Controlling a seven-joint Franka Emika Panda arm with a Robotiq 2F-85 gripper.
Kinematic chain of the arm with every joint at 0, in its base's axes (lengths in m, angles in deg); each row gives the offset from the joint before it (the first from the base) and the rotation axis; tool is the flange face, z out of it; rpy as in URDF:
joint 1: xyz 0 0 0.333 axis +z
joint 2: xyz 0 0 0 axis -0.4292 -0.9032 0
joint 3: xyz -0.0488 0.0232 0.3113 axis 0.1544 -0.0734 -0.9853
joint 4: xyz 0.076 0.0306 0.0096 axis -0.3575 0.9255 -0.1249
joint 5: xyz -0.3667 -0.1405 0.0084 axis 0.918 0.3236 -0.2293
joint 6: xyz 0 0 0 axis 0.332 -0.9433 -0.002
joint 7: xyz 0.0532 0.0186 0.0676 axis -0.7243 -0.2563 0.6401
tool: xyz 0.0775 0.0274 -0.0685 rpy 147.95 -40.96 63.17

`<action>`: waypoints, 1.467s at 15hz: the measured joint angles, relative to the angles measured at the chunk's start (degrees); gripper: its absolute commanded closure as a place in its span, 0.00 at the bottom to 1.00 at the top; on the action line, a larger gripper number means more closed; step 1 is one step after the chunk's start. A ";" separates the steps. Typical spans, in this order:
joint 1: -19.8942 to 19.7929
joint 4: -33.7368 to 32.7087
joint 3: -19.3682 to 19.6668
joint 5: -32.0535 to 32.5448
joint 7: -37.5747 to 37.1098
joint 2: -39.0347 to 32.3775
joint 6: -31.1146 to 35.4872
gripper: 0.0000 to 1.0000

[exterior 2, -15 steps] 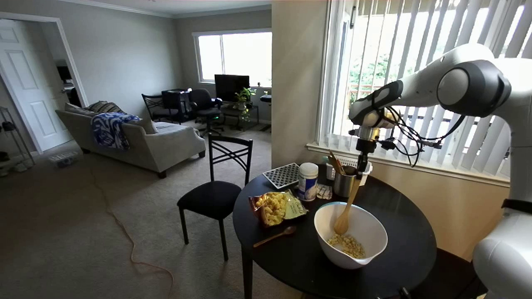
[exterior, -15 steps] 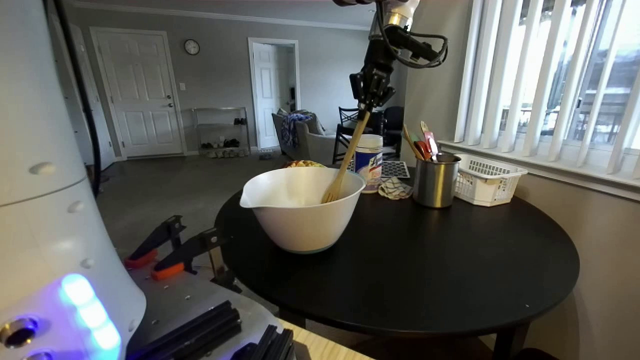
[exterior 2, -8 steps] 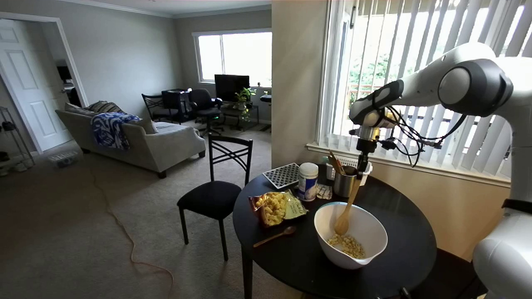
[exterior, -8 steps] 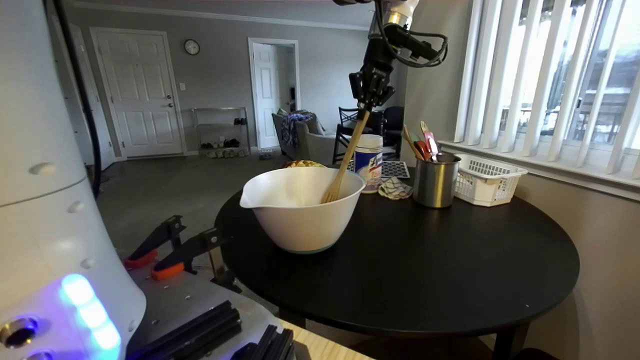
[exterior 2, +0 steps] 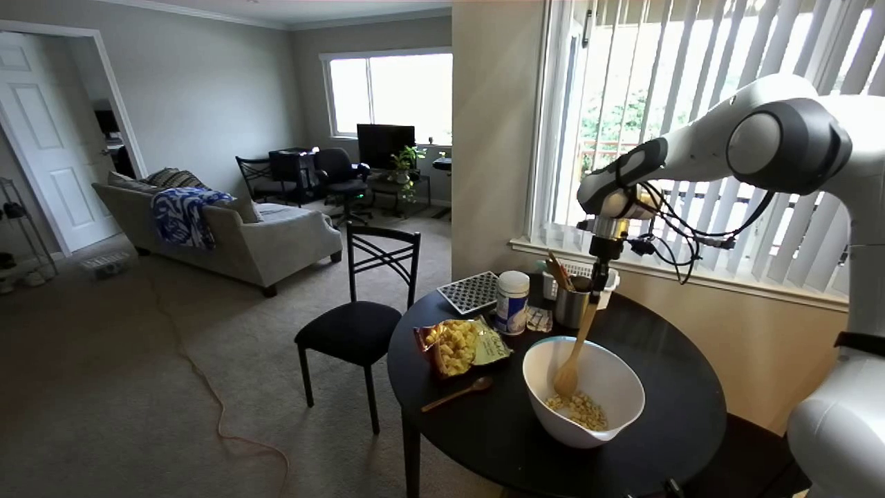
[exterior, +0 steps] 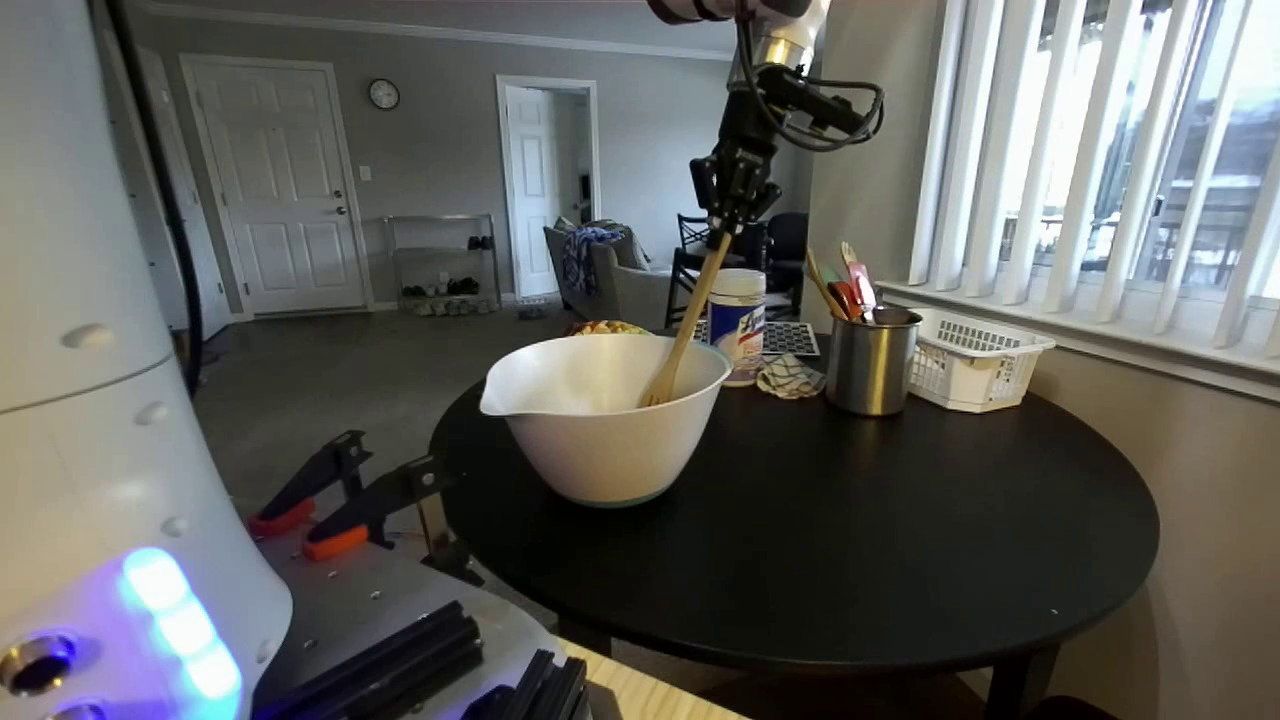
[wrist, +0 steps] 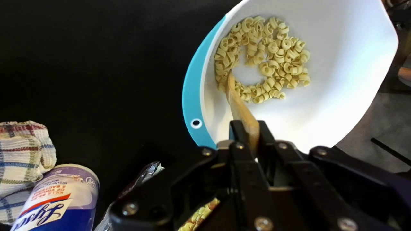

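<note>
In an exterior view, on the left side of the round black table (exterior: 860, 540) you see the white mixing bowl (exterior: 610, 455), and the wrist view shows short curly pasta (wrist: 290, 69) on its bottom. In this bowl is the lower end of the forked wooden spoon (exterior: 690, 318), which stands tilted, with its handle rising to the right. The handle goes up directly into your pincer (wrist: 251, 131), which is closed on the wood with one finger at each side. So the spoon is held between the fingertips and reaches down from them into the pasta, while the pincer itself is higher than the rim of the bowl.

Next to the right, behind the handle, there stands a canister of Lysol wipes (exterior: 740, 340). You can read its label best in the wrist view: it says "Lysol" in large script on white, "KILLS", "OF VIRUSES" and "BACTERIA" in red, and "WIPES" in smaller letters; the finest print is too blurred for reading. Just beside the canister lies a checked dish cloth (exterior: 790, 378). After it you find the steel utensil holder (exterior: 870, 375) with several utensils (exterior: 860, 285) in it, and farthest to the right the white plastic basket (exterior: 985, 395).
</note>
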 measured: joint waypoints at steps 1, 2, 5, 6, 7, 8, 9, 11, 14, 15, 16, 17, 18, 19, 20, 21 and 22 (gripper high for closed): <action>0.40 0.28 0.10 0.26 0.00 0.20 0.45 0.93; 0.76 0.52 0.22 0.69 0.00 0.49 0.85 0.93; 1.55 1.55 0.46 2.47 0.00 1.85 2.57 0.93; 1.77 2.25 0.50 3.16 0.00 2.57 3.64 0.93; 2.02 3.04 0.57 3.92 0.00 3.37 5.12 0.93; 2.21 3.87 0.59 4.78 0.00 4.23 6.89 0.93; 2.42 4.77 0.60 5.48 0.00 5.23 8.16 0.93; 2.86 6.62 0.62 6.34 0.20 7.17 11.34 0.93; 2.79 8.59 0.60 6.28 4.34 9.16 13.16 0.93; 2.69 9.26 0.62 6.18 6.30 9.65 12.98 0.93; 2.63 9.92 0.68 6.03 8.09 10.03 12.81 0.93; 2.59 10.45 0.79 5.92 9.75 10.29 12.44 0.93; 2.58 10.89 0.95 5.87 11.32 10.51 11.93 0.93; 2.58 11.27 1.08 5.85 12.71 10.74 11.40 0.93; 2.58 11.61 1.21 5.86 13.92 10.97 11.17 0.93; 2.58 11.81 1.33 5.86 15.06 11.17 10.84 0.93; 2.59 11.98 1.42 5.86 15.92 11.39 10.62 0.93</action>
